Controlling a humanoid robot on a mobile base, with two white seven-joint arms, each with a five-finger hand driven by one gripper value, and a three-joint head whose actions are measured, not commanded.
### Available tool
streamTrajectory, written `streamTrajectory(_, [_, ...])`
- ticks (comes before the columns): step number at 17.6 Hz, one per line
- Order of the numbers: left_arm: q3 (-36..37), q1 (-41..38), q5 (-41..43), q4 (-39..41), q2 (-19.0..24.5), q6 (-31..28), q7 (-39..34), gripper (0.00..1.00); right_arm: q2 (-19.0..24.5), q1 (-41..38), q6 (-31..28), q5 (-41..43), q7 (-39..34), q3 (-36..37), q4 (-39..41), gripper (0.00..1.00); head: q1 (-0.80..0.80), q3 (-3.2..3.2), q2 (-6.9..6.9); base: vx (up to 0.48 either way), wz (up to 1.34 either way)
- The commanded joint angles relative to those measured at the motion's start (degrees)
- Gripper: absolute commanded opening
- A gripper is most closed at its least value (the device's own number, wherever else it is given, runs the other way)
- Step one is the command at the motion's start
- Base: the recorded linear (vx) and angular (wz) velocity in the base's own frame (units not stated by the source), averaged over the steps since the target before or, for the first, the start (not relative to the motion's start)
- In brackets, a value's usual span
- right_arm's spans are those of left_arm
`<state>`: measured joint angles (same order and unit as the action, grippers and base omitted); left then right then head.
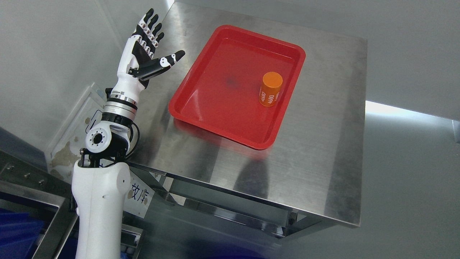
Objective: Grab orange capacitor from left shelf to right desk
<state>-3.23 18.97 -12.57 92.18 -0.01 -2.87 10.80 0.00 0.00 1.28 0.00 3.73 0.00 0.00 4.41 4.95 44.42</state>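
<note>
An orange capacitor (270, 89), a short cylinder with white print on its side, stands upright inside a red tray (201, 77) near the tray's right wall. The tray lies on a steel desk (323, 154). My left hand (152, 43) is raised over the desk's left edge, well to the left of the tray. Its fingers are spread straight and the thumb points right, and it holds nothing. The hand is a good distance from the capacitor. My right arm does not show.
The steel desk ends at a front edge (251, 201) with a frame beneath it. A clear plastic sign holder (77, 122) sits behind my left forearm. At the lower left there is a metal shelf frame (32, 187) with blue material inside. Grey floor surrounds the desk.
</note>
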Motion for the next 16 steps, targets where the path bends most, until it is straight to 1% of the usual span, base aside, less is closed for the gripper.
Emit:
streamTrajectory(1, [-4.86, -6.48, -0.09, 6.52, 1.01, 3.74, -1.39, 1.00, -1.00, -1.32, 0.04, -0.35, -0.03, 0.61, 1.00, 1.00, 0.00, 0.00, 0.00, 0.000, 0.00])
streamTrajectory(6, [-1.35, -8.68, 0.00, 6.52, 1.01, 9.63, -1.92, 1.00, -1.00, -1.32, 0.04, -0.35, -0.03, 0.61, 1.00, 1.00, 0.00, 0.00, 0.01, 0.000, 0.00])
streamTrajectory(16, [-0.29, -8.77, 0.00, 6.52, 1.01, 9.90, -1.83, 1.00, -1.00, -1.32, 0.04, -0.35, -0.03, 0.61, 1.00, 1.00, 0.00, 0.00, 0.00, 0.000, 0.00])
